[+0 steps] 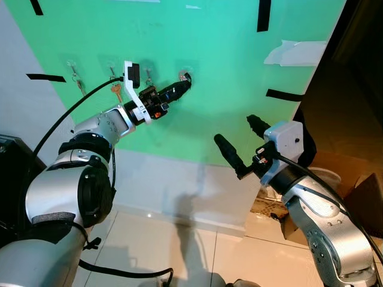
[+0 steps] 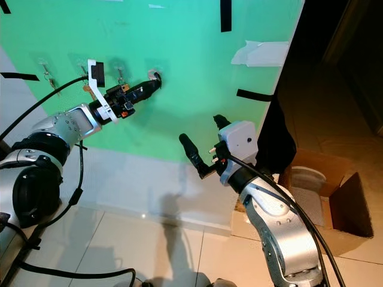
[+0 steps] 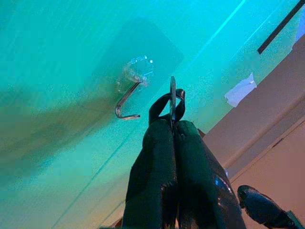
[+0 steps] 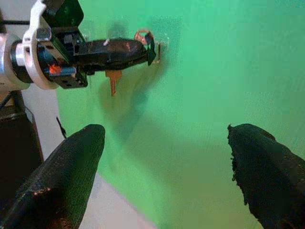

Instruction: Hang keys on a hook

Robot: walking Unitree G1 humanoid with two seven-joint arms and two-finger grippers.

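key ring at the hook, not yet on

my left gripper has its fingers pressed together, pinching the key ring edge-on. i judge the thin grip keeps the loop free to pass over the hook, which sits just beside the ring, centre-left in the wrist frame, apparently not touching. the hook's open tip points away from the green wall, so the ring should go on from that side. room is tight: wall directly ahead, other hung keys at upper left of the head frame. my right gripper, fingers spread wide and empty, waits lower right, well apart.
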